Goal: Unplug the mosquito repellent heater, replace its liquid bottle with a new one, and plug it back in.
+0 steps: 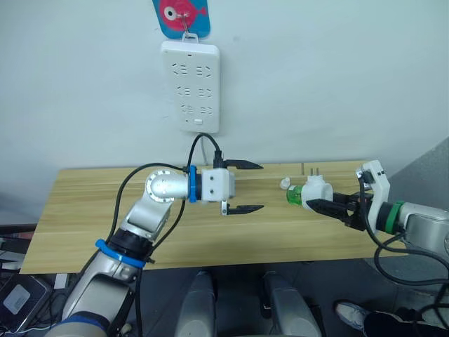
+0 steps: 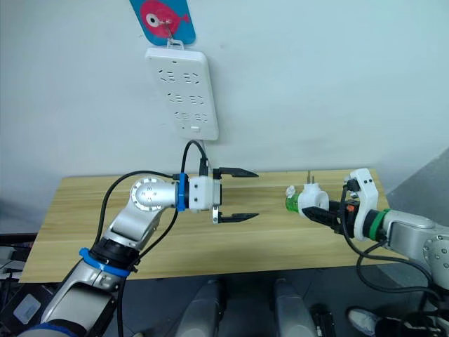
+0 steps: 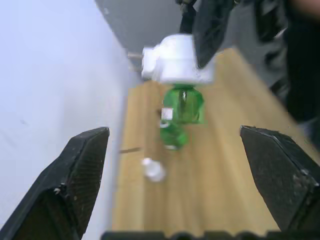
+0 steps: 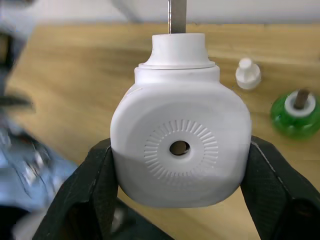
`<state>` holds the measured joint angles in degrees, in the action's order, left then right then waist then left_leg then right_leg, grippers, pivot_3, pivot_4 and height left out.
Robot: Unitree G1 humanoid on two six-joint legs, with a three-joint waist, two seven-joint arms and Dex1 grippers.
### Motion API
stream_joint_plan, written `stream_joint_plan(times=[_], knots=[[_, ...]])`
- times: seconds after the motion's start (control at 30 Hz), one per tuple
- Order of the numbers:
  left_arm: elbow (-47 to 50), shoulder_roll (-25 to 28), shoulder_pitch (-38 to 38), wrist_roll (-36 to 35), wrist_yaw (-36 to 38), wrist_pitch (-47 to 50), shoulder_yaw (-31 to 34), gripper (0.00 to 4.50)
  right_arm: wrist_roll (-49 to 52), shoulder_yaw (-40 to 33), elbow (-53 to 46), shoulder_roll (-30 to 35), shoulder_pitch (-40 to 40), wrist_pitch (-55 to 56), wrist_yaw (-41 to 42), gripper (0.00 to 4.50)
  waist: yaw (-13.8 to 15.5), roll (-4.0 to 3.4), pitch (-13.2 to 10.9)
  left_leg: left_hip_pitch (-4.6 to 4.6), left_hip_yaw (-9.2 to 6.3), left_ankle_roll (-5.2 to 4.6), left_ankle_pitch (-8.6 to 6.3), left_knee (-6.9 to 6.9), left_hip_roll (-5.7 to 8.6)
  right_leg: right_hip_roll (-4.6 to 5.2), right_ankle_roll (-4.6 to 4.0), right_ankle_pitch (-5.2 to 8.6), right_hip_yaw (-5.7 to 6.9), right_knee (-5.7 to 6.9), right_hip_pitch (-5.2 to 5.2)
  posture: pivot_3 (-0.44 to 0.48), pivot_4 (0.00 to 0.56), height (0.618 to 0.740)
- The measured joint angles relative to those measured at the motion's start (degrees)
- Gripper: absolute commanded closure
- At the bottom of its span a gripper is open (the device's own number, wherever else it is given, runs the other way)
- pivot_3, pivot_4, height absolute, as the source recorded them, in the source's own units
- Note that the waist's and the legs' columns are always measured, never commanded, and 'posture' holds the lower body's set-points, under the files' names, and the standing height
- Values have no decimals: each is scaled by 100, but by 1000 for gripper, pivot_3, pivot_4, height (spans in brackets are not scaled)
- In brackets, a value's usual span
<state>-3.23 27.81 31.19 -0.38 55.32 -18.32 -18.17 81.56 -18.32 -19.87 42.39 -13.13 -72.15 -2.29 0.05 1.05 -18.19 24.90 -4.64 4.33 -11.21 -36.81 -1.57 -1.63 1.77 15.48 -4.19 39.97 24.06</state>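
Right gripper: clamps the heater.
Left gripper: wide, empty.
Bottle: beside the heater, apart.

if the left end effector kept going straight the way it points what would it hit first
Most likely the green bottle attached to the mosquito repellent heater, which the right end effector holds. The left end effector is open and aimed at it, though depth is uncertain.

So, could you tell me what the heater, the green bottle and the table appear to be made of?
The heater looks like matte white moulded plastic, going by its rounded corners and ribbed ring. The green bottle seems translucent plastic, as light glows through it; glass is possible. The table shows pale wood grain, perhaps laminate.
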Motion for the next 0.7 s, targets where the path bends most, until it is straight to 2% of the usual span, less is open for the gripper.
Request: stream_joint_plan(times=[0.13,0.23,0.37,0.7], knots=[[-28,-344,-59,828,-539,-59,-277,0,1765,390,-6,182,-85,551,-1880,1516,7,0,0,14,4,-12,4,-3,10,-12,19,-8,-6,-17,0,116,270,740],[-39,-626,-47,1267,-788,92,-537,0,2663,794,-137,421,-118,1092,-2772,1516,-6,0,0,19,4,-16,4,-1,8,-14,23,-11,-5,-23,3,111,268,740],[-81,-823,-11,1602,-1081,405,-626,0,2958,1034,-325,490,-190,1546,-3185,1516,-16,-1,1,18,0,-17,5,2,-1,-24,22,-11,0,-18,7,105,272,740],[-315,-1109,97,1883,-1337,741,-739,0,2996,1409,-733,550,-264,1940,-3170,1516,-20,-1,1,18,1,-17,5,3,0,-23,22,-11,-3,-19,7,105,281,740]])
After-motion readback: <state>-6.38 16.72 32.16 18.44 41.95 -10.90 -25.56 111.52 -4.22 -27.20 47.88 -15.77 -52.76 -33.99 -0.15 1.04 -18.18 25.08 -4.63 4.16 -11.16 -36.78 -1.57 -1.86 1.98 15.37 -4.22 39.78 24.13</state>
